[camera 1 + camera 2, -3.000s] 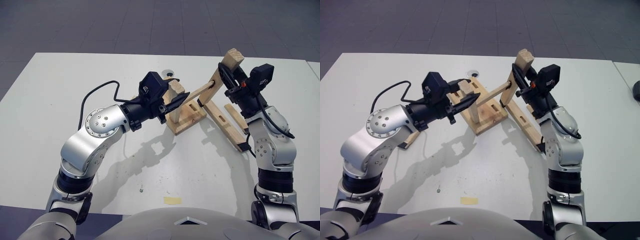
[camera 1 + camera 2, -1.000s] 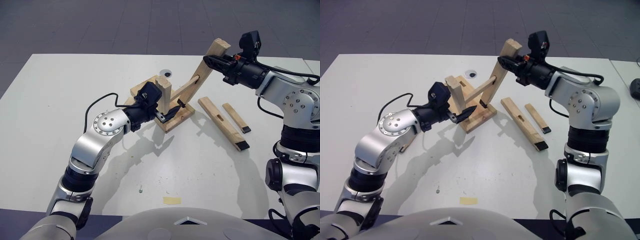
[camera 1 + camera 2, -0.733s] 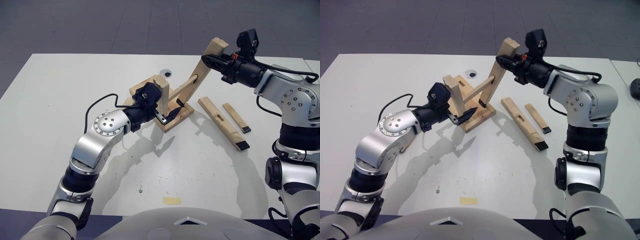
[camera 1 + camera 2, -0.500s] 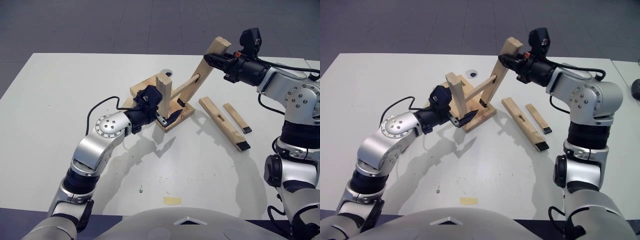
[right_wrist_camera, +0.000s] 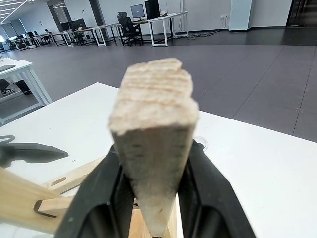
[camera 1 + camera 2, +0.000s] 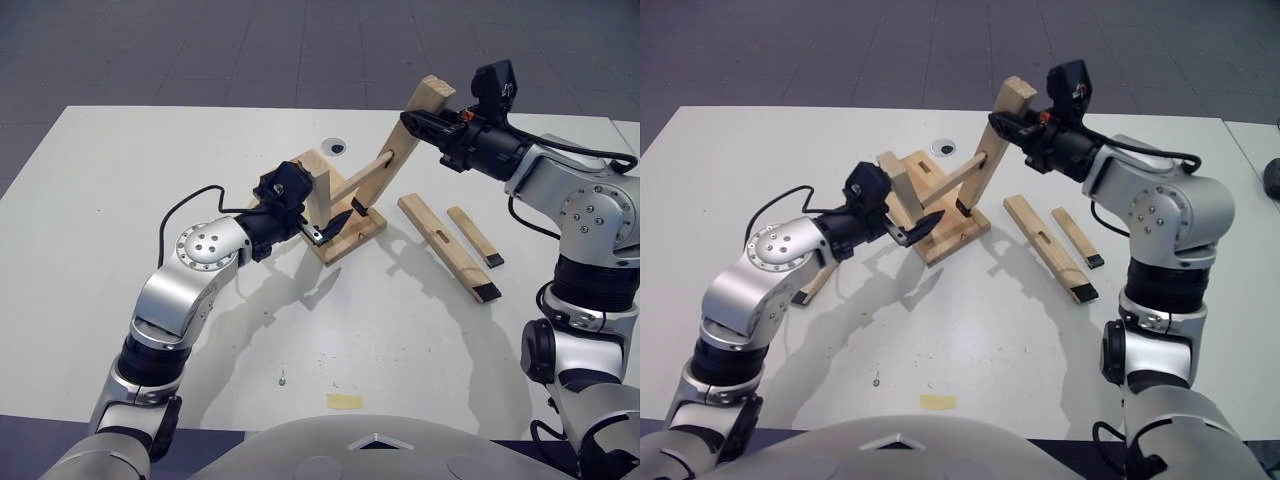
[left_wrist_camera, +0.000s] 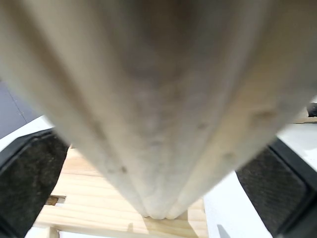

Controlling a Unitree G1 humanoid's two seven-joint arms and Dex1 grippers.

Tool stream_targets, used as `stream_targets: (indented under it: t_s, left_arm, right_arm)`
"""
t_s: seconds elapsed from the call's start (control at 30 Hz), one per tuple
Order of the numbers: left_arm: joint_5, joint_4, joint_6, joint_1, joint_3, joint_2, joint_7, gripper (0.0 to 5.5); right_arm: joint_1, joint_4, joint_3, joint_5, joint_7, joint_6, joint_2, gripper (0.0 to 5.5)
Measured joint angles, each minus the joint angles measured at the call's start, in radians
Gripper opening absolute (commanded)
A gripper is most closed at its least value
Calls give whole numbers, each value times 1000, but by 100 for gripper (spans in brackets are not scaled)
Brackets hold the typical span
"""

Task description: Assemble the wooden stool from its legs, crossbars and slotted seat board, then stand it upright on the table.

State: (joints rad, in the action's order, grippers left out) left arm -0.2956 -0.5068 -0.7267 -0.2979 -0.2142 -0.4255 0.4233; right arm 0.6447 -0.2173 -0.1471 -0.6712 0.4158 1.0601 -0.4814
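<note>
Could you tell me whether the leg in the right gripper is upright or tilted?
Tilted: held by the right gripper near its top, the leg slants down toward the seat board.

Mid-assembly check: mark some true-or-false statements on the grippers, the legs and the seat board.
The right gripper grips the tilted leg near its top end. True.
The long piece and the short piece stand upright beside the seat board. False: both lie flat on the table.
One upright leg stands on the seat board. True.
The left gripper holds the seat board in the air. False: the board lies on the table; the gripper, open, straddles the upright leg.
</note>
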Motion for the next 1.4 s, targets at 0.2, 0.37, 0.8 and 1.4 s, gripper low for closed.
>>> stream_targets:
  t_s: [0.2,0.37,0.8,1.4]
  left_arm:
    - [0,3,3,1,2,2,3,540]
    - [18,14,5,4,2,2,3,540]
    - [39,20,11,16,0,16,2,540]
    - [63,19,21,35,-8,34,0,540]
  right_arm:
    - [17,-10,-21,-16,-29,61,-4,101]
    - [30,-29,-28,-23,-36,114,-13,101]
    - [111,4,-82,-57,-55,256,-14,101]
    - [130,-23,-73,-71,-2,315,-87,101]
